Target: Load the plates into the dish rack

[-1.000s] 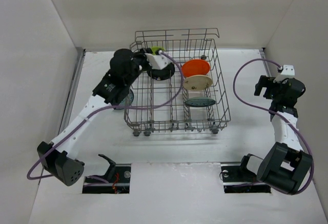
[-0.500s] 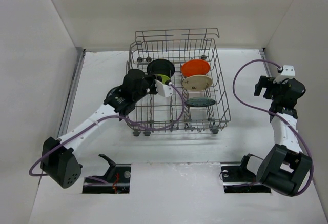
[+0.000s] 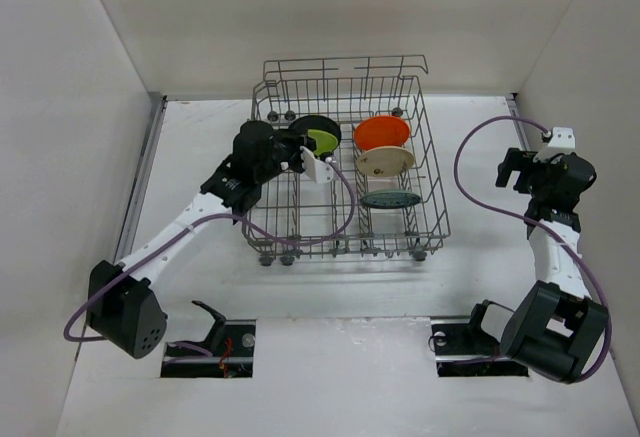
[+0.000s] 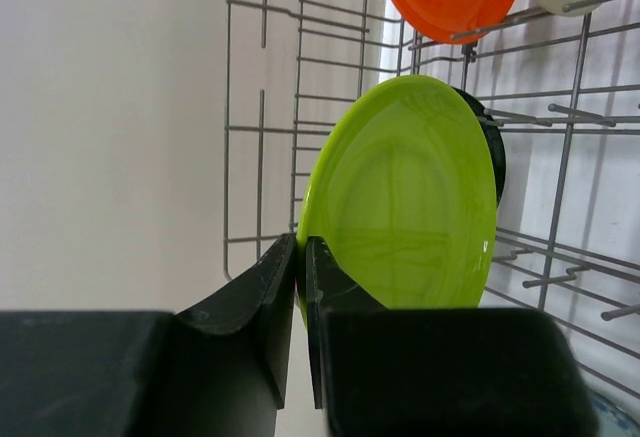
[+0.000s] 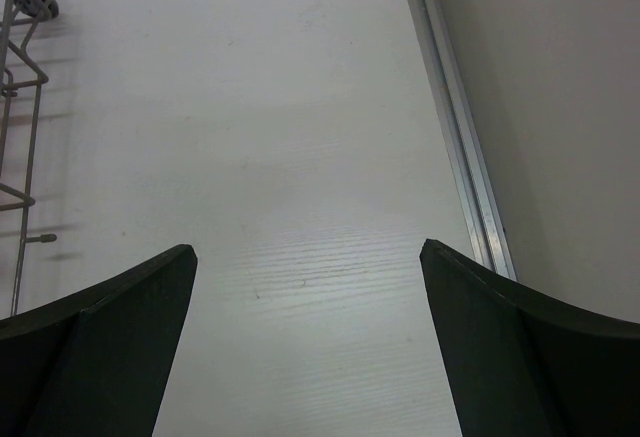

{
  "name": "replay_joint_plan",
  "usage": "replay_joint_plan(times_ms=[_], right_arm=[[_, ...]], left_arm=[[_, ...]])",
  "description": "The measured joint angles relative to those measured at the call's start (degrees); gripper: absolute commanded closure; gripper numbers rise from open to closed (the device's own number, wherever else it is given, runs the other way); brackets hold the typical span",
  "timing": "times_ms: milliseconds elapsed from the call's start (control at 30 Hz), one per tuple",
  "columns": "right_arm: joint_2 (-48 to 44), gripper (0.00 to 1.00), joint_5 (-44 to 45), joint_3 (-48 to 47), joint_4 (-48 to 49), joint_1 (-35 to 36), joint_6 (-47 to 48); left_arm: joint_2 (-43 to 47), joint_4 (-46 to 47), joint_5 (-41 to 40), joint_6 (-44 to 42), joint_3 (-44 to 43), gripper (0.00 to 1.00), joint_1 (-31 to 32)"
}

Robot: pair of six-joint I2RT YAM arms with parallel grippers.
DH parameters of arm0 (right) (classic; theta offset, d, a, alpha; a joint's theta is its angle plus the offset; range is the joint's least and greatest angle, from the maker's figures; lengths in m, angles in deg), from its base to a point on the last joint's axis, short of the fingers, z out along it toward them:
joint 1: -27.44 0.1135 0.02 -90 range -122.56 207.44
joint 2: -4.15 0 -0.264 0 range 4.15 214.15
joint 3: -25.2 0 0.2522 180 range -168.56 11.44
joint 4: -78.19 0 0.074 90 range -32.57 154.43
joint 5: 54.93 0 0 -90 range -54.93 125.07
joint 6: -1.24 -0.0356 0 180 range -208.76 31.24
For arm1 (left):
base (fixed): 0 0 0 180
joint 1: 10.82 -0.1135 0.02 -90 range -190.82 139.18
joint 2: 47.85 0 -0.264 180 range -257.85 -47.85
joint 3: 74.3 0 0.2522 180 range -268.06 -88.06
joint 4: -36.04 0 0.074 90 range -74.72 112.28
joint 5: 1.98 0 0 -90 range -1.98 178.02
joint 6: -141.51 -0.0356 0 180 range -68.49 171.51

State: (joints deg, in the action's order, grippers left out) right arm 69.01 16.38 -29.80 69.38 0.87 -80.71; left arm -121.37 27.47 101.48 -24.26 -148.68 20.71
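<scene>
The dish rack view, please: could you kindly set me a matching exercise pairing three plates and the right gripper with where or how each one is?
Column one
1. lime green plate
2. orange plate
3. teal-blue plate
4. right gripper

Column two
A. open, above the table, outside the dish rack
B. farthest plate in the rack's right-hand row
C. rim pinched by the left gripper
D. nearest plate in that same row

Pairs: 1-C, 2-B, 3-D, 4-A
</scene>
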Motion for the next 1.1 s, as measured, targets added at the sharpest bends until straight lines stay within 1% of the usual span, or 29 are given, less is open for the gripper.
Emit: replay_joint_plan(times_ms=[200,467,767,1100], right_arm=[[0.0,0.00,0.0,0.0,0.0,0.0,-0.2],[0.0,0.00,0.0,0.0,0.0,0.0,-0.2],[0.0,0.00,0.0,0.0,0.0,0.0,-0.3],[0.0,0.00,0.0,0.0,0.1,0.0,-0.4]], left_arm=[[-1.1,0.9,5.9,-3.0,0.0,0.94,-2.0],[-4.4,1.5,10.4,-3.7,0.0,0.94,-2.4],[-6.4,3.5,11.2,-3.5,0.7,0.94,-2.5],[-9.5,5.8,10.7,-2.5,5.0,0.94,-4.0]])
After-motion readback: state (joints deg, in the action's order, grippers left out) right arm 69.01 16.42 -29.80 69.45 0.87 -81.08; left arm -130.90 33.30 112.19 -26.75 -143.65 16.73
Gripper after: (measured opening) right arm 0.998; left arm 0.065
